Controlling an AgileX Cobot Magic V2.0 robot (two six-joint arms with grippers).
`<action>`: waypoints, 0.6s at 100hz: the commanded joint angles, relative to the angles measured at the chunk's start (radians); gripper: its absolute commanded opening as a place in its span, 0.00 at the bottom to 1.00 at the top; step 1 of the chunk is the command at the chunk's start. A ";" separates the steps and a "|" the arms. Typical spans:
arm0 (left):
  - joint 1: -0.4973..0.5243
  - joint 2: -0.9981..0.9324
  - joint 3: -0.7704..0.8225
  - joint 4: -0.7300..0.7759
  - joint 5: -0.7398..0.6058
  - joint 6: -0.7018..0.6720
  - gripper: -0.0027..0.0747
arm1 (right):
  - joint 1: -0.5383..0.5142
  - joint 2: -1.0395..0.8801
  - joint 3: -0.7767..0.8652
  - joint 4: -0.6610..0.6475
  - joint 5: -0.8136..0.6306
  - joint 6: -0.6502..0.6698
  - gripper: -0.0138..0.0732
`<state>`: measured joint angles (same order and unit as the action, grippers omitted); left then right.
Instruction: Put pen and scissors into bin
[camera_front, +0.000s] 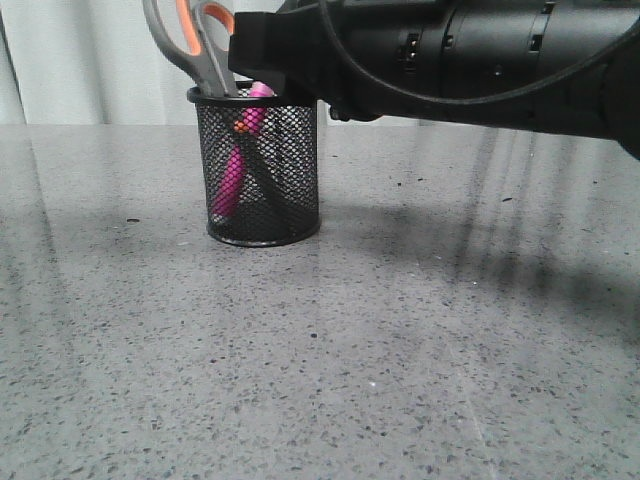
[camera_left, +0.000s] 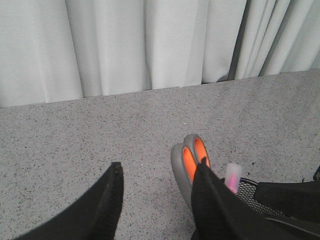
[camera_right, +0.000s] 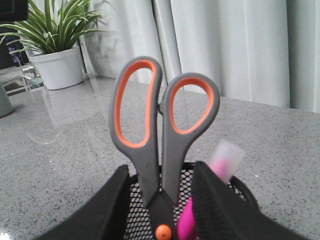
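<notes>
The black mesh bin (camera_front: 280, 180) stands upright on the grey table. The scissors (camera_front: 200, 45) stand in it blades down, with the handles sticking out above the rim. The magenta pen (camera_front: 237, 165) leans inside it beside them. My right arm (camera_front: 450, 50) reaches in from the right at rim height. In the right wrist view my right gripper (camera_right: 161, 170) is open, its fingers either side of the scissors (camera_right: 165, 125), above the bin (camera_right: 138, 211) and close to the pen (camera_right: 226, 157). My left gripper (camera_left: 159, 167) is open and empty, well away from and higher than the scissors (camera_left: 189, 157), pen (camera_left: 233, 176) and bin (camera_left: 248, 189).
White curtains (camera_left: 150, 45) hang behind the table's far edge. A potted plant in a white pot (camera_right: 60, 65) stands on the table far beyond the bin.
</notes>
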<state>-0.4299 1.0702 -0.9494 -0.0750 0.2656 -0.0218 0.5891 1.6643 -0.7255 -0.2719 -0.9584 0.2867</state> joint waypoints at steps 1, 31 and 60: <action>0.004 -0.024 -0.029 -0.010 -0.065 -0.007 0.42 | -0.002 -0.036 -0.019 -0.001 -0.134 -0.003 0.45; 0.004 -0.064 -0.029 -0.003 -0.060 -0.007 0.41 | -0.002 -0.158 -0.019 0.065 -0.053 -0.035 0.08; 0.004 -0.141 -0.014 0.028 -0.028 -0.007 0.01 | -0.012 -0.502 -0.019 0.384 0.480 -0.437 0.09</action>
<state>-0.4299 0.9703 -0.9474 -0.0597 0.2915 -0.0218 0.5891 1.2932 -0.7234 0.0000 -0.5754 0.0000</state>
